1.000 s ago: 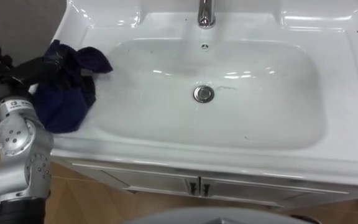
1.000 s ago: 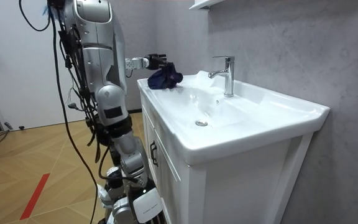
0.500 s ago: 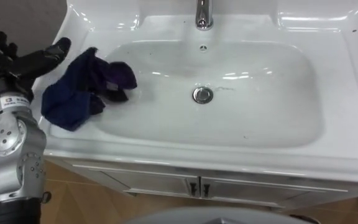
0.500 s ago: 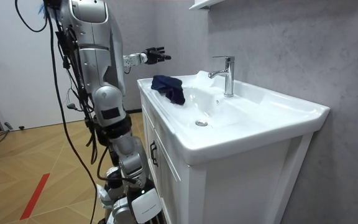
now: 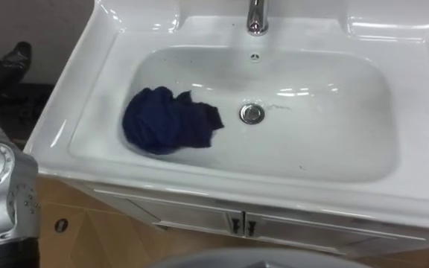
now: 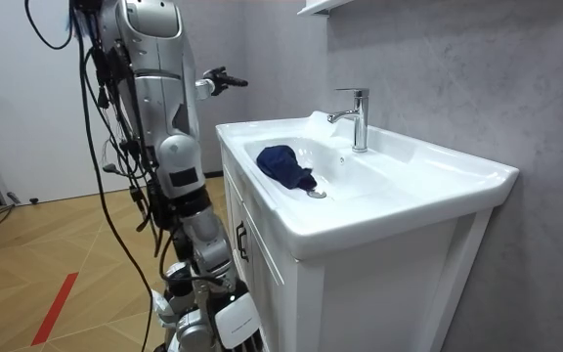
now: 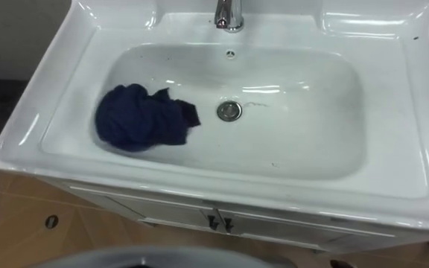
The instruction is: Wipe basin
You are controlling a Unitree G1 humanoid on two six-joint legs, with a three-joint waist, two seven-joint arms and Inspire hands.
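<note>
The cloth (image 5: 166, 119) has been released from the left rim and has slid into the basin (image 5: 334, 141). It now lies bunched just left of the drain (image 5: 252, 113). The left hand (image 6: 215, 81) is held back beyond the left edge, fingers apart and empty. Regrasping is judged necessary before wiping. Right of the drain the bowl lies open, and the tap (image 5: 256, 18) stands at the far rim.

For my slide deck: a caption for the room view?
Dark blue cloth lies in the white basin; robot's open left hand held clear.
</note>
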